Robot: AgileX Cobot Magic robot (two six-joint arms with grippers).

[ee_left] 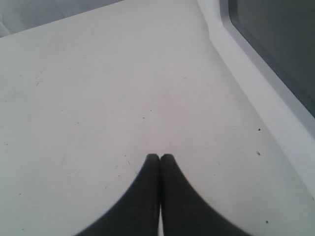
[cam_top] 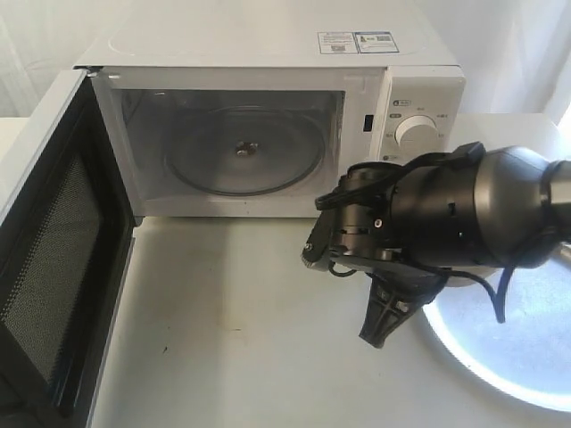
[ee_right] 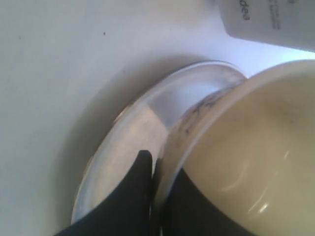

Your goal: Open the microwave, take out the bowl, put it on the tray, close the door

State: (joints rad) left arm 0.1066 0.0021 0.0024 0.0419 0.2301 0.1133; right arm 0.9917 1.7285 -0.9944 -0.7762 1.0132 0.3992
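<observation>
right wrist view: bowl (ee_right: 246,162) is out of the microwave (ee_right: 266,19), right hand (ee_right: 157,164) pinching its rim, one finger outside and one inside. bowl sits over the near edge of the tray (ee_right: 128,142) and looks tilted. can't tell if its base is touching the tray yet.

exterior view: bowl is hidden behind the right arm, and the right hand (cam_top: 382,323) is over the tray (cam_top: 500,357) edge, in front of the microwave (cam_top: 268,116) dials. cavity is empty, only the turntable (cam_top: 243,152) in it. door (cam_top: 53,267) is swung wide open on the left.

left wrist view: left hand (ee_left: 160,160) has its fingers pressed together, holding nothing, well above the bare surface (ee_left: 98,98) just beside the door (ee_left: 275,49).

progress, my read: open done, take-out done, placing nearly done. left: set the bowl flat on the tray, let go, pull the arm clear, then close the door. left hand looks best placed for that.
</observation>
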